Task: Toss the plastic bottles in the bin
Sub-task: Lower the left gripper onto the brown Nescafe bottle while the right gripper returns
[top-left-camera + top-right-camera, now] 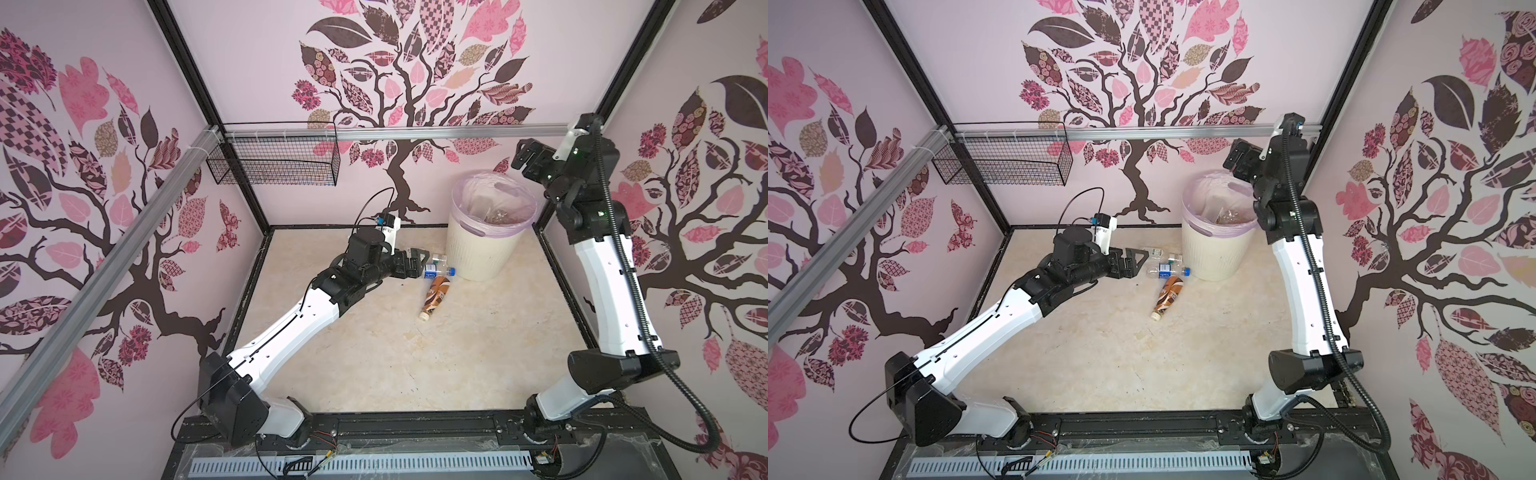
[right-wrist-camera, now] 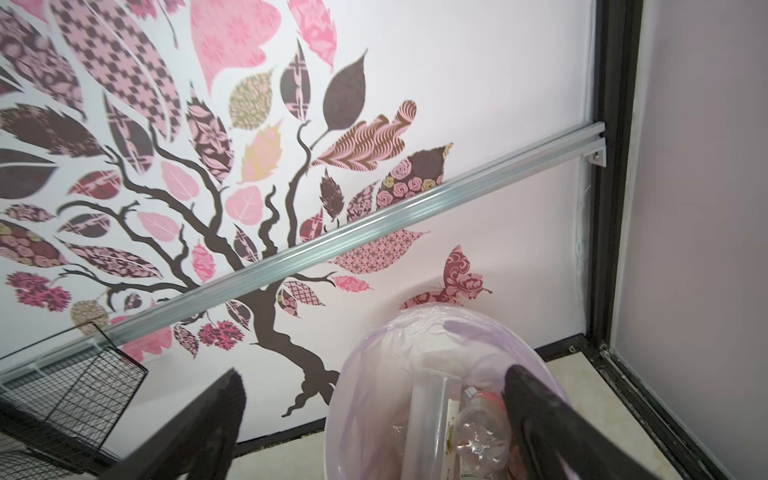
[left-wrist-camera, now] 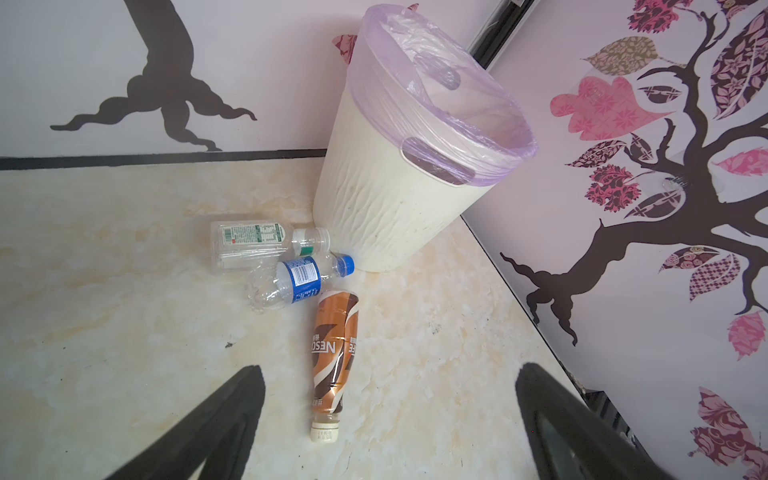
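walls: pale pink w/ tree decals | floor: cream marble | wire basket on alu rail

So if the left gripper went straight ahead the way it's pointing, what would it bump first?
Probably the round cream-white ribbed bin. The open left gripper aims about there, though depth is hard to judge.

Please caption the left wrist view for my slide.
Open left claw facing brown-labelled plastic bottle, blue-labelled plastic bottle and clear plastic bottle, lying beside round cream ribbed lilac-lined plastic bin.
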Robot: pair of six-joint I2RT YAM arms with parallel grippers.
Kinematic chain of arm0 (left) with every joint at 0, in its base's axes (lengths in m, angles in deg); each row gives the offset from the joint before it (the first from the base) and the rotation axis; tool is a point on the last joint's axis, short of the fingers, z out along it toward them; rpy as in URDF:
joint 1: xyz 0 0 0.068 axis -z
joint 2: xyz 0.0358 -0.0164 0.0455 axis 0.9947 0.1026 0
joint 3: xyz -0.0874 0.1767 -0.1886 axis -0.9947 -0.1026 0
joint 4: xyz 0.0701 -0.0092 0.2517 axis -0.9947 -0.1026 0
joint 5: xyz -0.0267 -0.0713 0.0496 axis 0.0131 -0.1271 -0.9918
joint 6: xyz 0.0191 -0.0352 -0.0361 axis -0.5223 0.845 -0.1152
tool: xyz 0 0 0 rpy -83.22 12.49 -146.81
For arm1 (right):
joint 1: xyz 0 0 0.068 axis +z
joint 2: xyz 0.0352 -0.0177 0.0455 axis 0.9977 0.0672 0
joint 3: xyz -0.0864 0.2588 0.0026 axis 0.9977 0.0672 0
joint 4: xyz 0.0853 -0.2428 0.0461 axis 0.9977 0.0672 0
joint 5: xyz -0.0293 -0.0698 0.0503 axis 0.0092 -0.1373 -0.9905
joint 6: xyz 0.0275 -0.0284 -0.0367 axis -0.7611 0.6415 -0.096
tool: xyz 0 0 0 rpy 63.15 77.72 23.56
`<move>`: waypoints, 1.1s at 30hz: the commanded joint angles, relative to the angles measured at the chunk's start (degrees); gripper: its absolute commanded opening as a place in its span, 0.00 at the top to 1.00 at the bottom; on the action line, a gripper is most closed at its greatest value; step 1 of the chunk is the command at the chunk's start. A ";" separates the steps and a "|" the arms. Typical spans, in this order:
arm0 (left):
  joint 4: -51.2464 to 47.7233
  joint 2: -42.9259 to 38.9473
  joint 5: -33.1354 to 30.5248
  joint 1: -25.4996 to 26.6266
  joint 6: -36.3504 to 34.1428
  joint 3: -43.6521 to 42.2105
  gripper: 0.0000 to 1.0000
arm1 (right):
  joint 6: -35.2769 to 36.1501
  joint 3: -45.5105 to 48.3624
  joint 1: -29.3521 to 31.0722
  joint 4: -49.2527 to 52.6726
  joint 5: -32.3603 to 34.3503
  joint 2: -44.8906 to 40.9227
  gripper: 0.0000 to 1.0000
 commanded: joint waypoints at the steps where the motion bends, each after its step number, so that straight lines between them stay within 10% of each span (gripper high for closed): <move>1: -0.95 -1.77 0.72 -0.19 1.85 -2.81 0.02 | -0.80 2.39 0.06 -0.10 -2.55 -1.80 0.00; 23: -1.98 0.28 -0.02 0.61 10.62 -19.11 0.02 | -7.18 64.81 16.21 -13.24 -4.56 -23.03 0.00; 33: -4.03 12.05 -5.79 5.03 8.52 -13.72 0.02 | -8.97 77.67 16.17 -14.31 -7.21 -28.46 0.00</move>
